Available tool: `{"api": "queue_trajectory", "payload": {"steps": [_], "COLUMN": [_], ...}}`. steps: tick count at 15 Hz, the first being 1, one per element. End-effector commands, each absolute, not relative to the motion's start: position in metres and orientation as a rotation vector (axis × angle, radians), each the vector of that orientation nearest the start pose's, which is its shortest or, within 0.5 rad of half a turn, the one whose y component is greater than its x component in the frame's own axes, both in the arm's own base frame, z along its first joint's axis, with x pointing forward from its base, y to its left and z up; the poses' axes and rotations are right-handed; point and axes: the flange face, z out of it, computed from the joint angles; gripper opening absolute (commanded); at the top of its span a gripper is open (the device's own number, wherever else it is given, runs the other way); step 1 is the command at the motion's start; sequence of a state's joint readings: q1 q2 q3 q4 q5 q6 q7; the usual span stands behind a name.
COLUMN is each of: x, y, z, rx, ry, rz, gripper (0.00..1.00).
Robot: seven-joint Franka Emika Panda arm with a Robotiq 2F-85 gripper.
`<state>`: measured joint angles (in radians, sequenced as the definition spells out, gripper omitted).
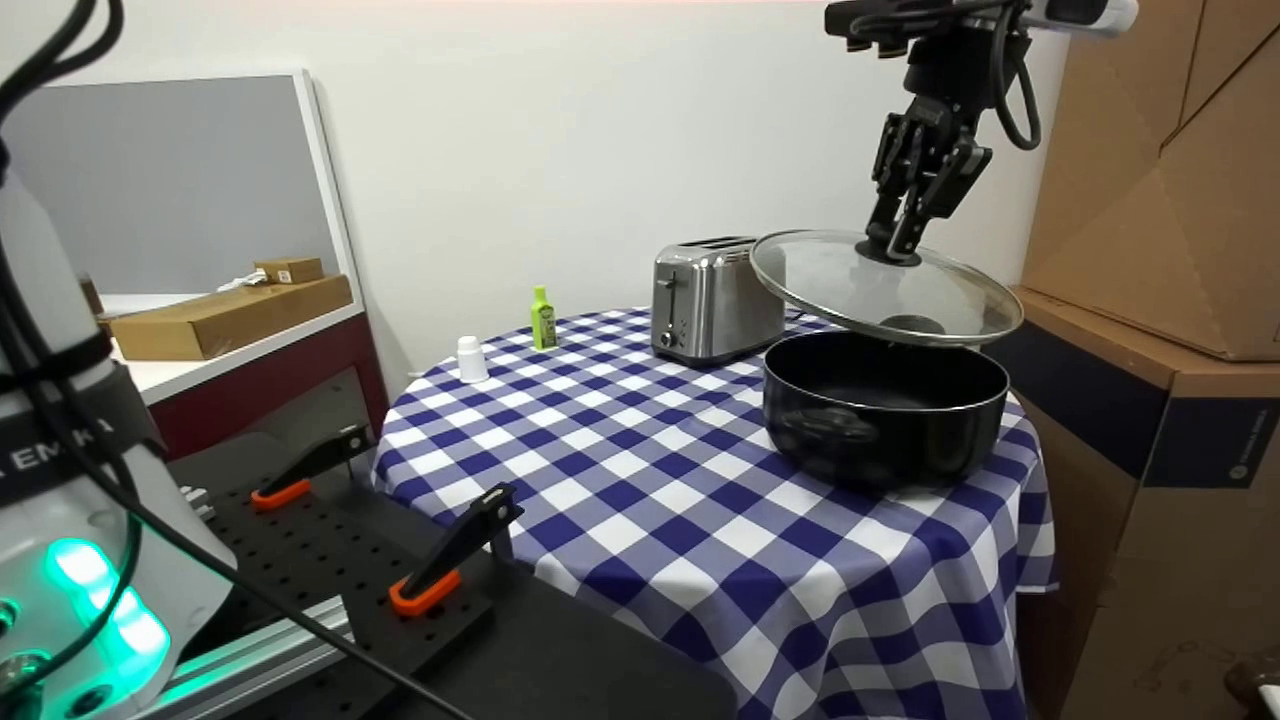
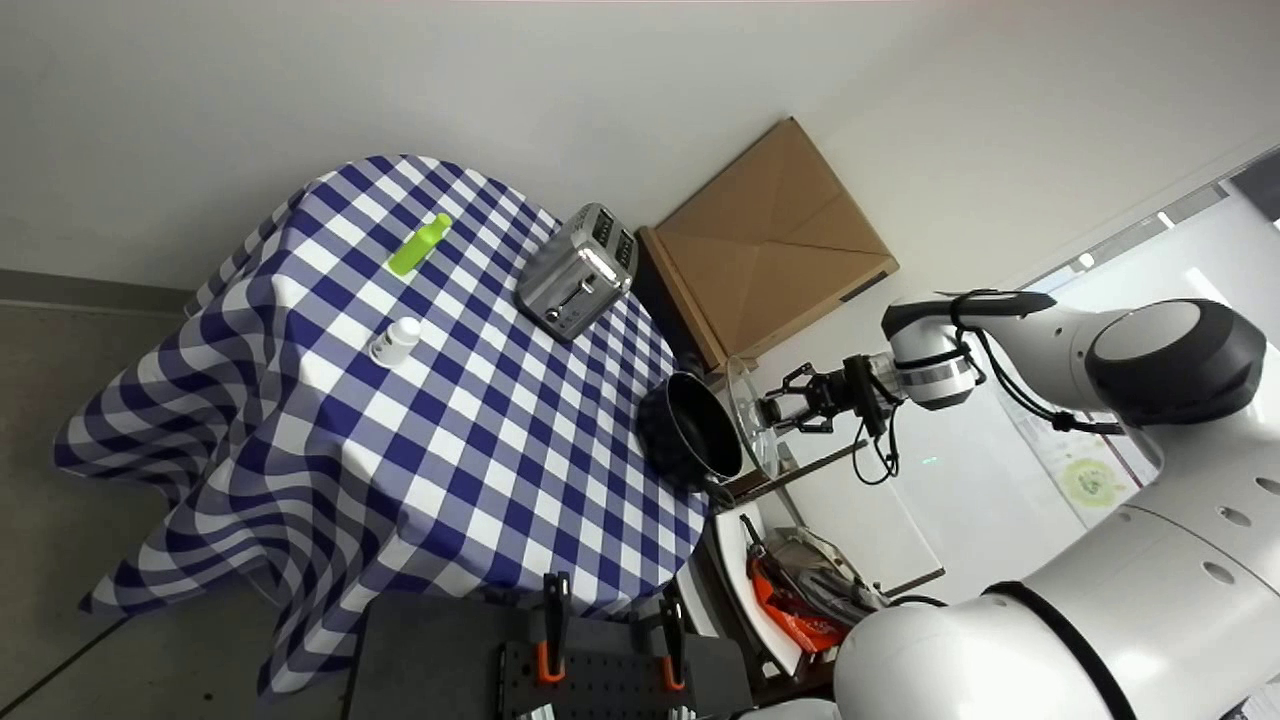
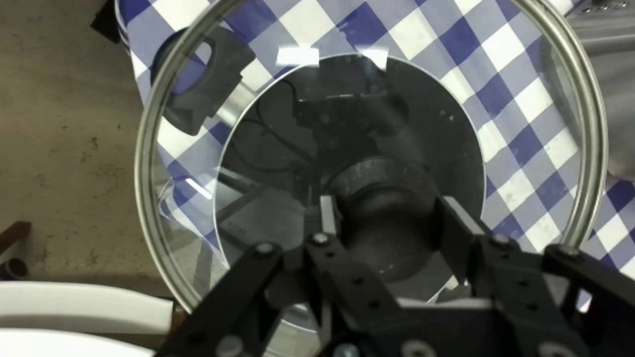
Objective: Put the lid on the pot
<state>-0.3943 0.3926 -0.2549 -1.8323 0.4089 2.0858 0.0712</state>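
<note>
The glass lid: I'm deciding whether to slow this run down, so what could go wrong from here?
The glass lid hangs tilted above the pot, so it may land one edge first and seat crookedly. The gripper holds it only by the knob, so it might pivot or slip on contact. The toaster shows at the lid's edge in the wrist view; a sideways correction could perhaps bump it.

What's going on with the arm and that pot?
The robot arm is holding the glass lid by its dark knob, jaws closed on it. The lid hangs above the black pot, looking tilted, and isn't seated yet. The pot stands open on the checkered tablecloth, with the steel toaster nearby.
</note>
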Motion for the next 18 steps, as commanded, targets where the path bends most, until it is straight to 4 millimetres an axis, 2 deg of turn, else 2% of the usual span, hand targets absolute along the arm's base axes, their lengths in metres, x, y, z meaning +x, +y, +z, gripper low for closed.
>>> {"api": "queue_trajectory", "payload": {"steps": [1,4,7,14,18], "x": [0.542,0.557,0.566,0.569,0.571], "y": [-0.356,-0.352,-0.356,-0.365,-0.365], "z": [0.313,0.304,0.293,0.266,0.258], "rx": [-2.545,-2.570,-2.579,-2.580,-2.578], "ry": [1.282,1.264,1.274,1.314,1.316], "rz": [0.069,0.075,0.086,0.132,0.144], "gripper": [0.25,0.25,0.25,0.25,0.25]}}
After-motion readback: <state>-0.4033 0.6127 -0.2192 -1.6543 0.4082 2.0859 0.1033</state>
